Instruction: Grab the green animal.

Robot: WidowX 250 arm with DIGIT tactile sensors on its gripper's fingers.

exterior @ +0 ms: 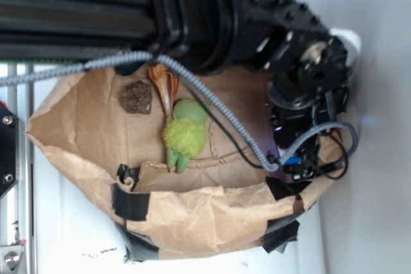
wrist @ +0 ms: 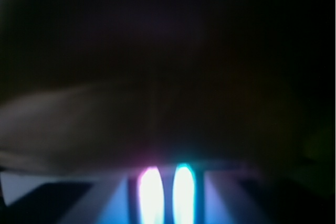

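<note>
Gripper [exterior: 302, 158] low at right end of brown paper basin [exterior: 192, 216], seen from above under wrist housing; fingers hidden, so cannot tell how far open or whether anything held; well apart from green animal [exterior: 185, 134]

Green animal lying near middle of basin floor, fuzzy lime body, paler smooth rounded part at upper end, stubby legs pointing toward near wall; nothing on top, not touched by gripper

Orange-brown tapered object [exterior: 164, 85] just above, tip touching or almost touching animal's upper end, cannot tell which
Brown rough rock-like lump [exterior: 137, 97] left of that, near but apart from animal
Dark green thing [exterior: 131, 67] partly hidden under arm at basin's far edge, shape unclear

Grey braided cable [exterior: 212, 104] running diagonally across basin, passing just right of animal in exterior view, ending at gripper; thin black wire alongside
Black arm [exterior: 128, 14] spanning top of view, covering far side of basin
Black tape patches [exterior: 131, 203] on near paper wall
White tabletop [exterior: 70, 235] around basin, metal rail at left edge

No readable writing, brands or labels anywhere

Wrist view almost black and blurred, only two bright vertical glows, pinkish and cyan, at bottom centre; nothing identifiable
</note>
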